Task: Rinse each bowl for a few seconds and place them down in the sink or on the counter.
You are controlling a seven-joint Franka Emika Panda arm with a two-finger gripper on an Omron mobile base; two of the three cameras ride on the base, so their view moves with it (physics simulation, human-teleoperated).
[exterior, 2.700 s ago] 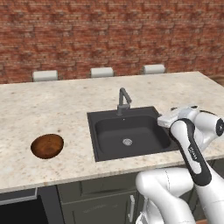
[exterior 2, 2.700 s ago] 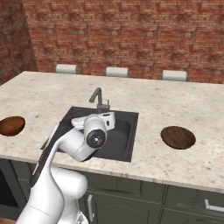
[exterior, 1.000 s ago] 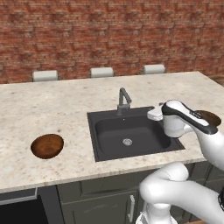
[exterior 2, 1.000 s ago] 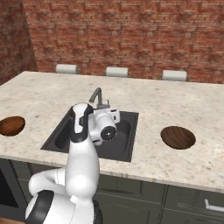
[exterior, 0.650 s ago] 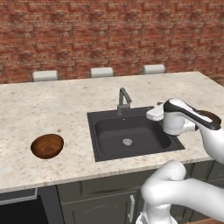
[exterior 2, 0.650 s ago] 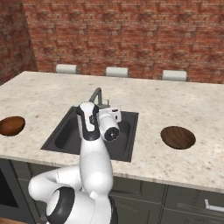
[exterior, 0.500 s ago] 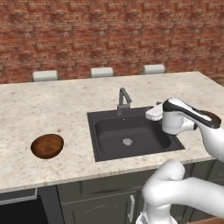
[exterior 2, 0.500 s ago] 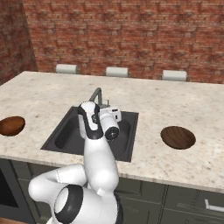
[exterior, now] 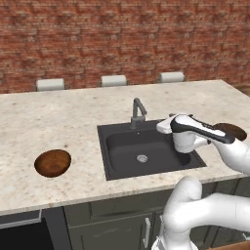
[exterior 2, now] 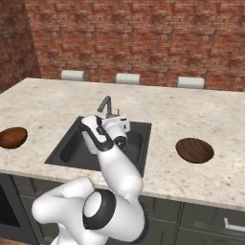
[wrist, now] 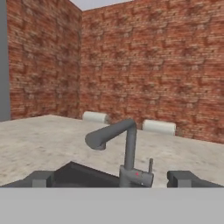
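One brown wooden bowl (exterior: 52, 163) rests on the counter (exterior: 58, 122) left of the black sink (exterior: 122, 151). A second bowl (exterior: 234, 131) lies right of the sink, partly hidden behind my arm. From the right base view the bowls (exterior 2: 13, 137) (exterior 2: 194, 150) flank the sink (exterior 2: 72, 148). My gripper (wrist: 113, 179) hovers over the sink's right side, level and pointing at the grey faucet (wrist: 127, 148). Its dark fingertips (wrist: 41, 178) stand wide apart, so it is open with nothing between them. Neither bowl is near it.
A brick wall runs behind the counter with three white blocks (exterior: 113, 80) along its foot. The faucet (exterior: 138, 111) stands at the sink's back edge, close in front of my hand (exterior: 166, 126). Dark cabinets lie below the counter's front edge.
My hand has shifted a little left over the sink toward the faucet. Both bowls stay where they were, and the jaws remain open.
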